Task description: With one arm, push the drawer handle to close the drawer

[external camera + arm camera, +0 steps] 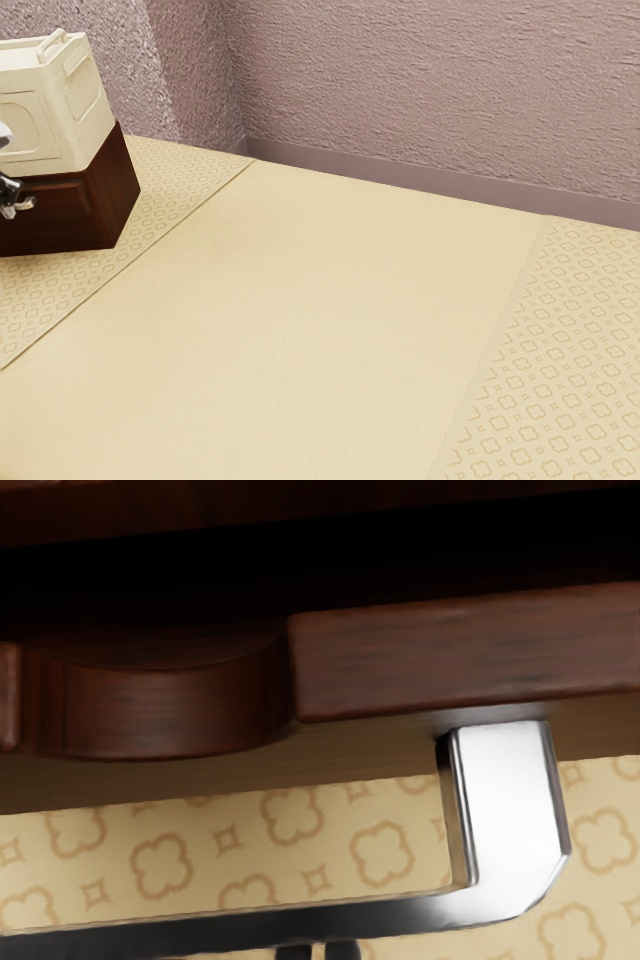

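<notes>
one drawer [460, 650], ajar; handle [510, 810] on its front. gripper [318, 952] nr handle, jaws approx. pressed tog. push straight in, slow, w/ even force; avoid slipping off.

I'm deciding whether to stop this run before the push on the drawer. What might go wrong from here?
The end effector is right by the slim, shiny bar of the handle, so a push could slide off it. A dark gap shows behind the drawer front; too short a push might leave the drawer ajar. The cream box stands on the cabinet, so a hard shove might shift both.
</notes>
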